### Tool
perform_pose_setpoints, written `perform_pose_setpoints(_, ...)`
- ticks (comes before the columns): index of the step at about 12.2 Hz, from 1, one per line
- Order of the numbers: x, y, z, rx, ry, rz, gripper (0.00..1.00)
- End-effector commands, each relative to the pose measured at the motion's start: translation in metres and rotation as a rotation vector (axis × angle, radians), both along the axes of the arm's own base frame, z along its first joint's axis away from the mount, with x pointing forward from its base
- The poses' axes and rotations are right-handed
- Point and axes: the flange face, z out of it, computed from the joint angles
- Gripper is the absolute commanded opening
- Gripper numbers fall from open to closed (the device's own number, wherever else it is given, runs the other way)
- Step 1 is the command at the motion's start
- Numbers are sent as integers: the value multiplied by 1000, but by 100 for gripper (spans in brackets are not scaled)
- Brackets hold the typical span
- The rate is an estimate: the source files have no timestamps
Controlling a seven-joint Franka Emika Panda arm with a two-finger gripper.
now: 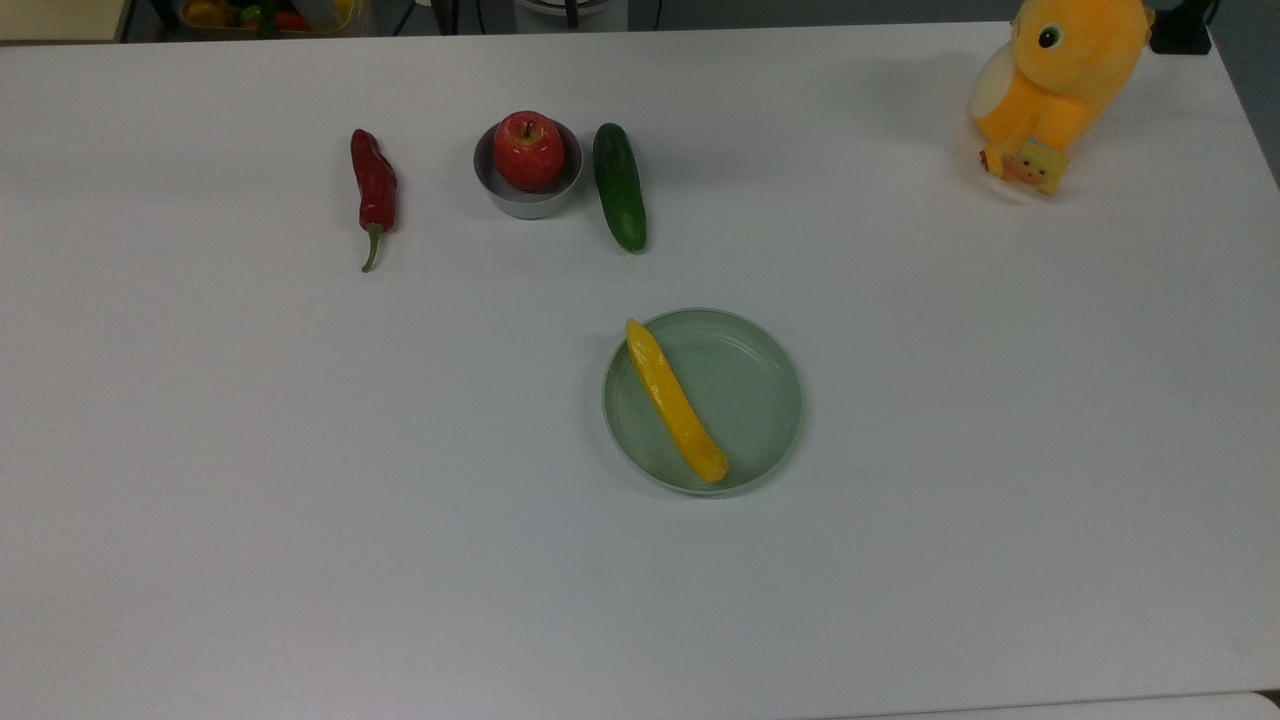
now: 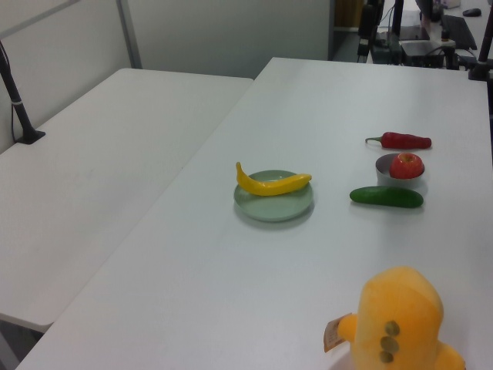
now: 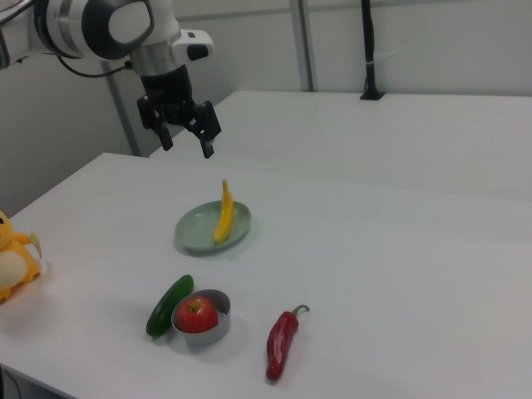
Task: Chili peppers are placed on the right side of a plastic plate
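The dark-red chili pepper [image 1: 374,188] lies on the white table in the top view's upper left, its green stem pointing toward the near edge; I also see the chili [image 2: 405,140] in the left view and the chili [image 3: 282,344] in the right view. The pale green plate [image 1: 745,400] sits mid-table, and a long yellow banana [image 1: 675,400] lies across its left half. The plate [image 2: 273,206] and plate [image 3: 196,232] also show in the side views. My gripper [image 3: 188,143] hangs open high above the table, beyond the plate, holding nothing.
A grey bowl [image 1: 527,193] holding a red apple [image 1: 527,150] stands between the chili and a dark green cucumber [image 1: 619,186]. An orange plush toy [image 1: 1060,80] sits at the top view's upper right corner. A second white table [image 2: 100,154] adjoins in the left view.
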Motion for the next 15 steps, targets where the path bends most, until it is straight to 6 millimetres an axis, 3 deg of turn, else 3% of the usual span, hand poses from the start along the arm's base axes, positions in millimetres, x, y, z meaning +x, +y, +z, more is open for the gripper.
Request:
perform_pose_setpoints(1, -5, -10, 3, 23, -8, 11, 100)
perform_pose_setpoints(8, -27, -56, -10, -3, 146, 376, 100)
perform_pose_setpoints(10, -28, -81, -15, -31, 163, 371, 100)
perform_pose_setpoints(13, -33, -111, -54, -60, 242, 366, 100)
perform_pose_setpoints(15, -27, -134, -80, -69, 202, 329, 100)
